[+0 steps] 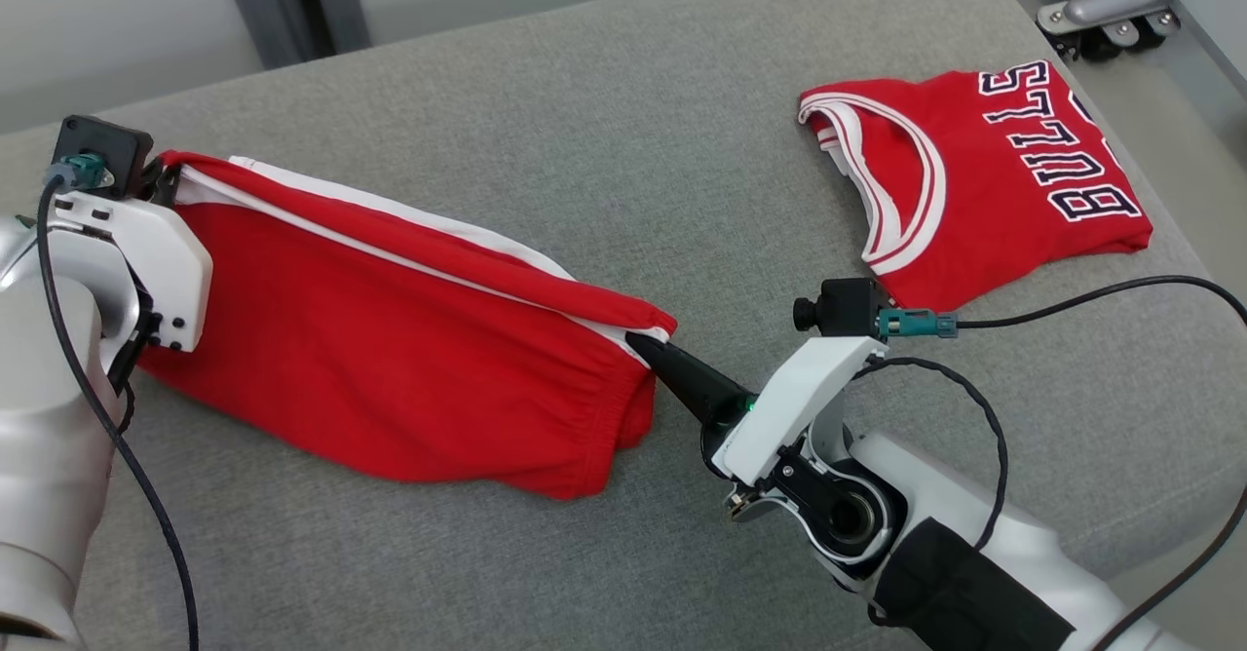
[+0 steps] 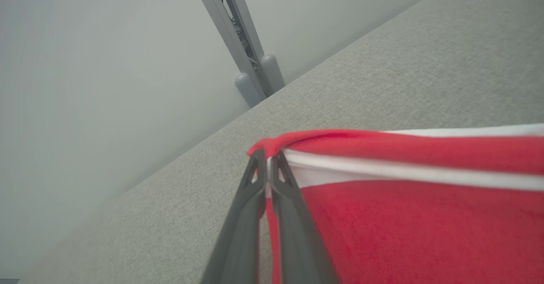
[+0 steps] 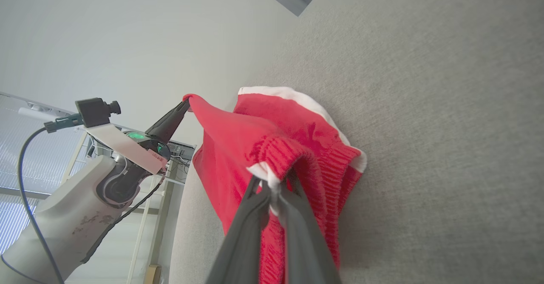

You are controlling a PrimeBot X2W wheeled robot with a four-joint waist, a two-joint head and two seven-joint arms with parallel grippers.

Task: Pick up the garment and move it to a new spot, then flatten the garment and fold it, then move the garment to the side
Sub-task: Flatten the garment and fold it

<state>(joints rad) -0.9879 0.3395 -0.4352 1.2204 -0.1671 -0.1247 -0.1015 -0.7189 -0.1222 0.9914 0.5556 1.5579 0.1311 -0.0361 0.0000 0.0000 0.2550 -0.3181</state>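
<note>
Red shorts (image 1: 390,359) slung between my arms, long axis running left to right, lower edge sagging to the grey surface (image 1: 604,125). My left pincer (image 2: 267,165) pinches the striped end, my right pincer (image 3: 272,188) the elastic end (both clamped on cloth).

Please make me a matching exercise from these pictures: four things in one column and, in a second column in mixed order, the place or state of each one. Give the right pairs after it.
Things:
1. left gripper
2. right gripper
3. red shorts
4. Bulls jersey

Places or states:
a. lies folded on the grey surface, at the far right of the head view
b. shut on the ribbed waistband end
c. stretched between the two grippers
d. shut on the end opposite the waistband

Right pairs: 1-d, 2-b, 3-c, 4-a.
</note>
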